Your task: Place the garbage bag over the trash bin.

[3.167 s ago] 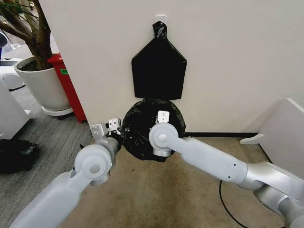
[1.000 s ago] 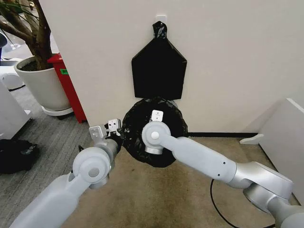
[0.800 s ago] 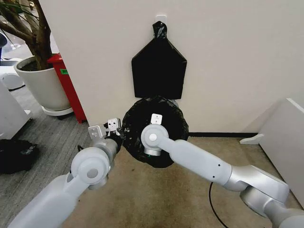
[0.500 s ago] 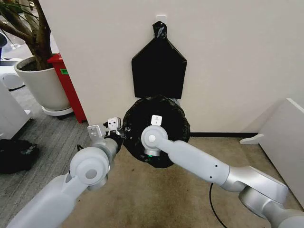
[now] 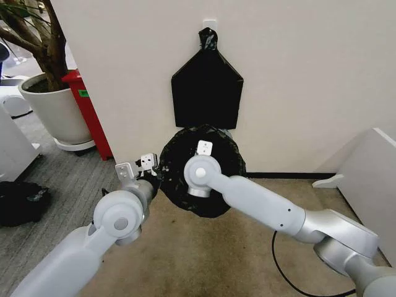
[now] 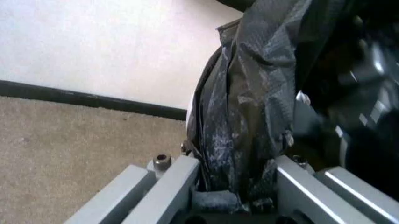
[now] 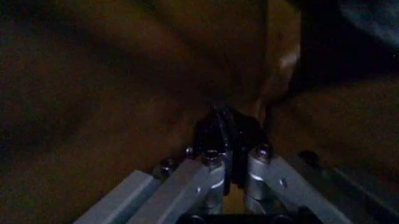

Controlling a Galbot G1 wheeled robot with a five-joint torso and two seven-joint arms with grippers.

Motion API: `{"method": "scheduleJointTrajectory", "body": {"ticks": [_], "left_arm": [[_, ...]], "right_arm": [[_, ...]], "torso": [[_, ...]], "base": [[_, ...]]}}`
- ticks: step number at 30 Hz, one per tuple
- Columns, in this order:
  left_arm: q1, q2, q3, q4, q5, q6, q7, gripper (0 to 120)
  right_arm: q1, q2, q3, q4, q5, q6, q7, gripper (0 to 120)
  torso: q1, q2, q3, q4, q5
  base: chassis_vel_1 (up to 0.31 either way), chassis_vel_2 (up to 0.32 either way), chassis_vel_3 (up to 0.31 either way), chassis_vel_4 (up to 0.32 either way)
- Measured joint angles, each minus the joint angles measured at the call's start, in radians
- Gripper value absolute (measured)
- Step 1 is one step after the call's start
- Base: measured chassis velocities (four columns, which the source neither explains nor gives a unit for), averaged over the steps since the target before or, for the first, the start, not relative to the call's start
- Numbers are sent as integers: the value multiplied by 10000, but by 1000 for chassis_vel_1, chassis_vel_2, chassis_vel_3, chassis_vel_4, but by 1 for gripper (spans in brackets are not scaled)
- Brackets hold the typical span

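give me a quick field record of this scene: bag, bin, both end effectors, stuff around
garbage bag: glossy black, spread over a round opening on the carpet by the wall
trash bin: hidden under the bag; not visible from the head view
left end effector: at the bag's left edge, bag film bunched between its fingers
right end effector: down inside the bag, fingers closed together on dark film
black bag bundle: hanging on the wall above
plant pot: far left

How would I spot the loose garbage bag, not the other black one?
Start at the white wall. A flat black bundle hangs there, knotted on top. Directly below it, near the floor, sits the garbage bag: round, crinkly and open-mouthed.
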Motion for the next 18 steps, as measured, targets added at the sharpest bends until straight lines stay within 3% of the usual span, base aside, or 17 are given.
{"method": "scheduleJointTrajectory", "body": {"ticks": [7,18], "left_arm": [[90,121,-5,-242,0,9,14,0],[33,101,-6,-189,-28,13,46,0]], "right_arm": [[-97,304,384,-1003,-685,-183,-468,0],[-259,213,531,-931,-678,-155,-539,0]], "torso": [[0,0,0,0,0],[0,0,0,0,1]], "base": [[0,0,0,0],[0,0,0,0]]}}
